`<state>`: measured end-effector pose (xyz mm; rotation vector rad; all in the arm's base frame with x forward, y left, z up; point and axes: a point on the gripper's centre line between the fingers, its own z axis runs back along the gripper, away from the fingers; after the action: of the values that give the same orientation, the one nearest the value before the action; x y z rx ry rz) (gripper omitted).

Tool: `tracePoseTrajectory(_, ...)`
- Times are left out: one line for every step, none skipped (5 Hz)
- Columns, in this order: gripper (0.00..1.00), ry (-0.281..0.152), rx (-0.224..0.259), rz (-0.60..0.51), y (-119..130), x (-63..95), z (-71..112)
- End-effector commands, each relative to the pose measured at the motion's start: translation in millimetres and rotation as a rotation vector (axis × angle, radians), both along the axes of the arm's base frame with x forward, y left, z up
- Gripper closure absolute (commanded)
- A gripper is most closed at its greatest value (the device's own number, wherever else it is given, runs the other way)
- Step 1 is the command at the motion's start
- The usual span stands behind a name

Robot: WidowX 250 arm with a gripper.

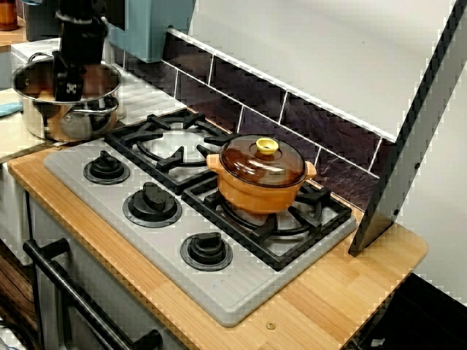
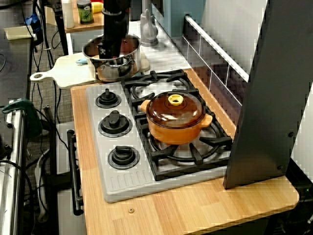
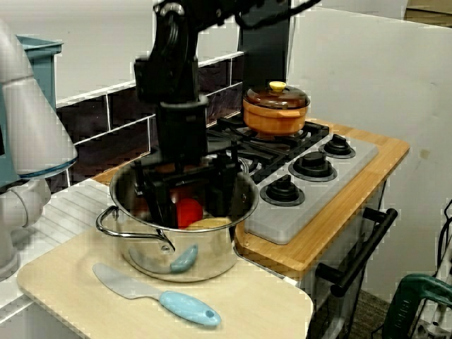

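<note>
A red, round item, perhaps a tomato [image 3: 188,212], lies on the bottom of a stainless steel pot [image 3: 212,247]. The pincer [image 3: 191,201] reaches straight down into the pot with its fingers [image 3: 224,185] spread wide, one on each side of the red item. I cannot tell from the view at pot level whether they touch it. Coming from above looks like the only way in, as the pot's tall wall shuts off every side. A tan piece [image 3: 208,224] lies just beside the red item and crowds the near side.

The pot stands on a pale cutting board [image 3: 268,307]. A blue-handled knife [image 3: 159,298] lies on the board in front of the pot, apart from it. Beside the board, a gas hob [image 3: 311,191] rests on the wooden table [image 3: 339,219]. An orange lidded casserole [image 3: 275,113] sits on the hob's far burner, well apart from the pot.
</note>
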<state>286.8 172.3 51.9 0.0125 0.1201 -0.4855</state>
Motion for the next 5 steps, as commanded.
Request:
tracePoseTrajectory(0.0, -0.01, 0.003, -0.027, 7, 7.0, 14.2)
tracePoseTrajectory(0.0, -0.01, -0.003, -0.031, 9, 5.6, 13.6)
tracePoseTrajectory(0.0, 0.005, -0.031, 0.006, 15, 10.8, 9.7)
tracePoseTrajectory(0.0, 0.023, -0.069, 0.055, 21, 16.7, 3.7)
tracePoseTrajectory(0.0, 0.023, -0.086, 0.083, 26, 22.1, -2.5)
